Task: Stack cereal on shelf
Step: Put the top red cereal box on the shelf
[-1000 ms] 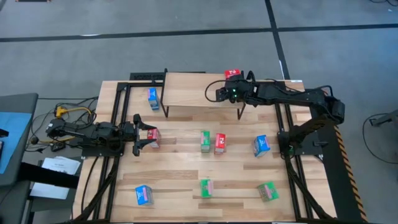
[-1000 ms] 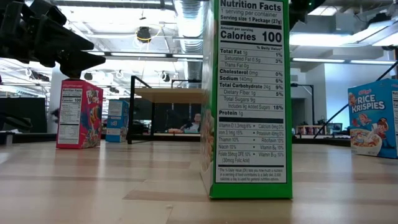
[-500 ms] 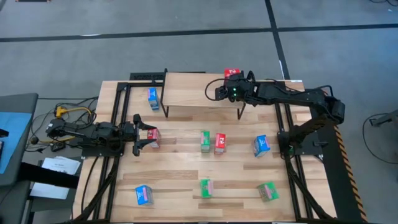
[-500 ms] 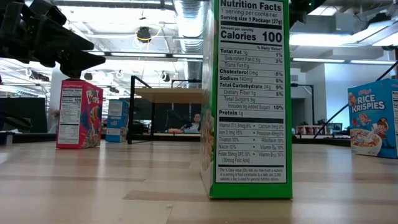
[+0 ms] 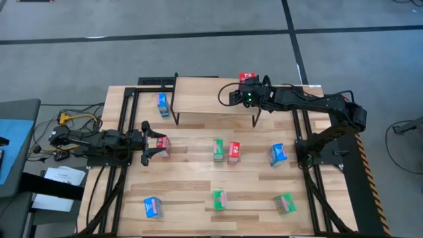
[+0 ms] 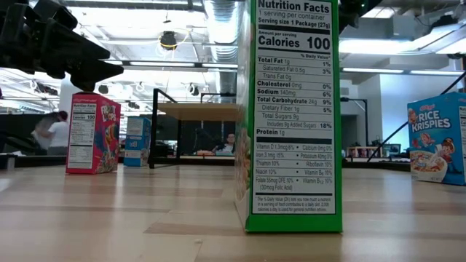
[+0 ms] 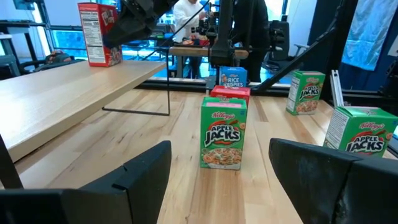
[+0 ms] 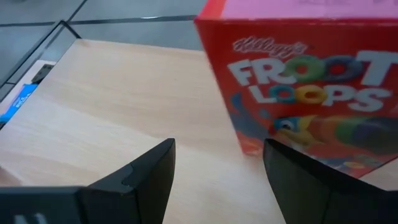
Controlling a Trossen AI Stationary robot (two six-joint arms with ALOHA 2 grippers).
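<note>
Desk (image 5: 198, 178): eight cereal boxes standing scattered, blue, green, red. Shelf (image 5: 205, 96): one red box (image 5: 247, 78) standing at its far edge. Right tool (image 5: 232, 98), fingers spread, empty, above shelf beside red box; left tool (image 5: 157, 144), spread, empty, beside another red box (image 5: 163, 147).

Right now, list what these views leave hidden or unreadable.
- High view: the box prints are too small to read.
- Low view: the green box up close blocks the middle of the table; the shelf shows only partly beside it.
- Right wrist view: the Froot Loops box is cut off by the frame edge.
- Left wrist view: the red box is mostly hidden behind the Apple Jacks box.
</note>
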